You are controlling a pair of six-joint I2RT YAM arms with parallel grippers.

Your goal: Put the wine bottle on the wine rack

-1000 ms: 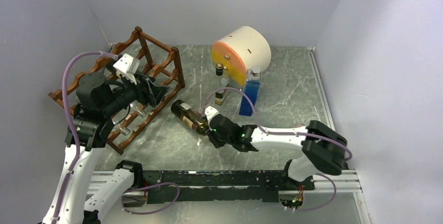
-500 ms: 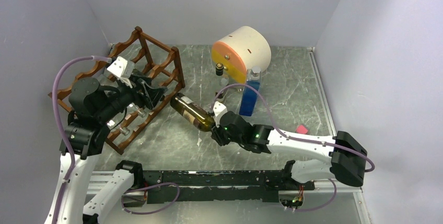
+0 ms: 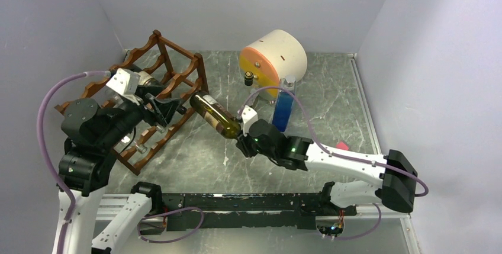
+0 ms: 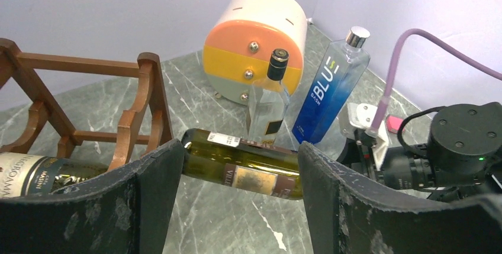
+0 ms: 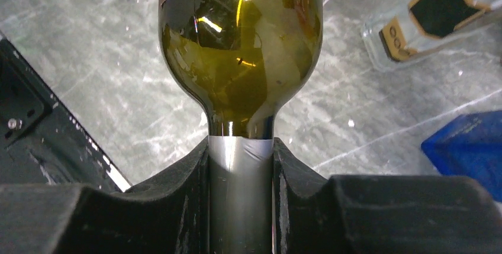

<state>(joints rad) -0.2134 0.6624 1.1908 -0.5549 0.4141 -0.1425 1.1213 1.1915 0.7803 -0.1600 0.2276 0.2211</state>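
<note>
Mid-frame, the right pincer [image 3: 243,140] is clenched on the neck of the wine bottle [image 3: 213,114], whose base is just beside the wine rack [image 3: 177,46] at upper left. The left pincer [image 3: 167,107] gapes, released, near that base.

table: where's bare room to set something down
Bare marble right of the blue bottle up to the wall, and in front between the wine rack and the right arm. Crowded around the round box and small bottles.
</note>
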